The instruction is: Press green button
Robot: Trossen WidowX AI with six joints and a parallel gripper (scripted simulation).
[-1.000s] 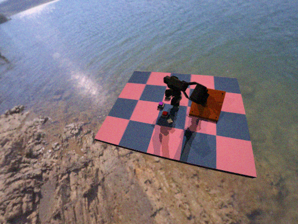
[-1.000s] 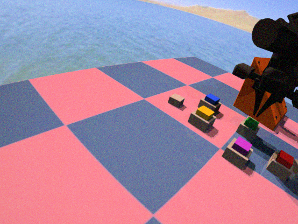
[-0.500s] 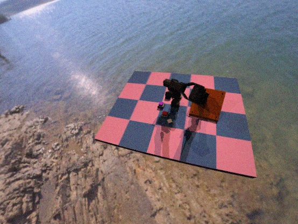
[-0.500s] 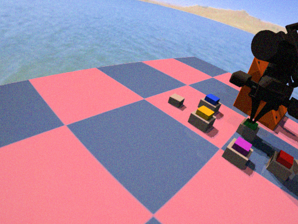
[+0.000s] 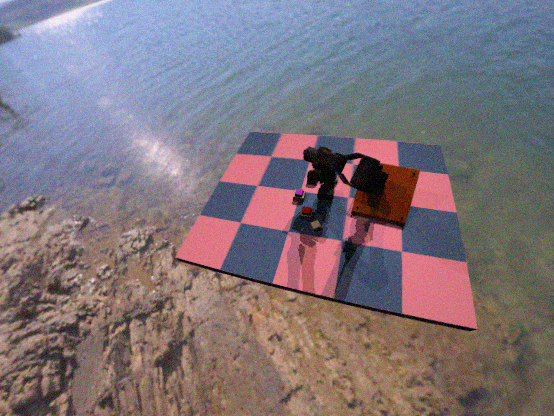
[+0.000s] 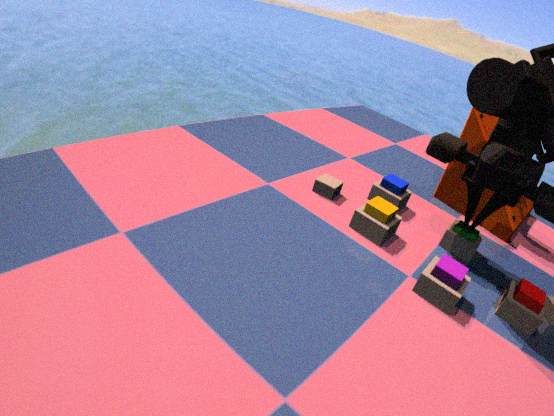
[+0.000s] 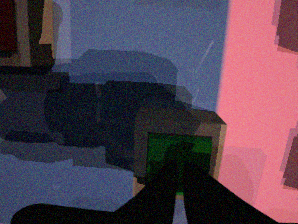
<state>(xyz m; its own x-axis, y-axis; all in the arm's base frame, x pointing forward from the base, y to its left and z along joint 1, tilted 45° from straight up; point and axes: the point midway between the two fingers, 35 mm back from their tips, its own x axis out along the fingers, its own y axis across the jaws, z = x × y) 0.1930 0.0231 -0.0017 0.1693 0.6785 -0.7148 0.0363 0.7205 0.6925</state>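
Exterior view shows the checkered surface (image 6: 260, 280) carrying a cluster of boxed buttons near its right side, with the dark arm (image 6: 505, 150) reaching down from its orange base plate (image 6: 505, 220). Nearest the arm stands the green button (image 6: 466, 231), between the yellow button (image 6: 381, 208) and the red button (image 6: 530, 295), with the magenta button (image 6: 450, 270) just in front and the blue button (image 6: 395, 184) further back. A small tan block (image 6: 328, 185) lies just left of the blue button. The claw (image 6: 469, 223) is pinched fully together, gripping nothing, and its joined tips sit on the green cap.

To press well, I judge the push should go straight down, centred on the cap, until it bottoms out, then lift straight up so the tips do not graze the magenta or red housings.
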